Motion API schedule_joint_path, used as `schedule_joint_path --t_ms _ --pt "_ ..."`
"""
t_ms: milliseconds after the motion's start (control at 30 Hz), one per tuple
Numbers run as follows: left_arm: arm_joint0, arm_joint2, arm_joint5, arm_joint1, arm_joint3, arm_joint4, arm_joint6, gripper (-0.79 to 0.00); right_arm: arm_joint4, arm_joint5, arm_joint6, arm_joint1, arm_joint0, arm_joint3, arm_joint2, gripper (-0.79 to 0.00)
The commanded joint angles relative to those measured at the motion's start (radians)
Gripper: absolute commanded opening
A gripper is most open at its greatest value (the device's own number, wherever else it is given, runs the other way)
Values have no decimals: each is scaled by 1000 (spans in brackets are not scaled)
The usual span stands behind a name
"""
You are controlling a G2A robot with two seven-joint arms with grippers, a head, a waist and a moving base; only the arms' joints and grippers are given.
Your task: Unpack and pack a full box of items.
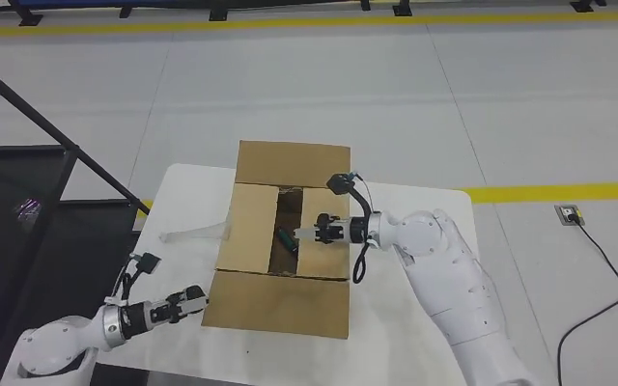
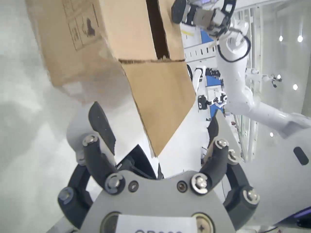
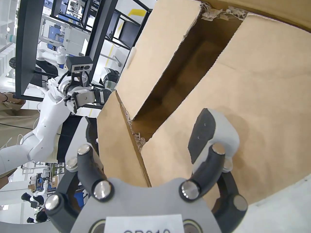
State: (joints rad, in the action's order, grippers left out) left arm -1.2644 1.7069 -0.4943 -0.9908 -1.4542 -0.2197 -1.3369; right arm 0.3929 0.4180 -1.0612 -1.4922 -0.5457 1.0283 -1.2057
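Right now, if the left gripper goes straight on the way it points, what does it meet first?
The box's near flap: its corner already sits between the open jaws of the left gripper. The exact gap is hard to judge, but contact looks close.

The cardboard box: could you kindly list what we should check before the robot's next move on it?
1. Box resting fully on the table: ok.
2. Opening wide enough to reach inside: not ok; the inner flaps leave only a narrow gap.
3. Right gripper open, over an inner flap beside the gap: ok.
4. Left gripper open, at the left corner of the near flap: ok.
5. Either gripper touching cardboard: cannot tell.
6. Contents identified: cannot tell; only a dark green item shows through the gap.
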Motion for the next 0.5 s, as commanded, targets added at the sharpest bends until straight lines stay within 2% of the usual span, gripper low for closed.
schedule_joint_path --t_ms 0,267,467 --pt "-9 -21 21 8 -14 -31 -10 0 -3 -1 2 2 4 1 3 0" --pt "-13 -100 12 47 -21 -147 -2 0 -14 -10 29 6 22 -1 28 0" --pt "-2 -140 -15 75 -25 -211 26 0 22 -22 201 17 -11 61 -4 0"
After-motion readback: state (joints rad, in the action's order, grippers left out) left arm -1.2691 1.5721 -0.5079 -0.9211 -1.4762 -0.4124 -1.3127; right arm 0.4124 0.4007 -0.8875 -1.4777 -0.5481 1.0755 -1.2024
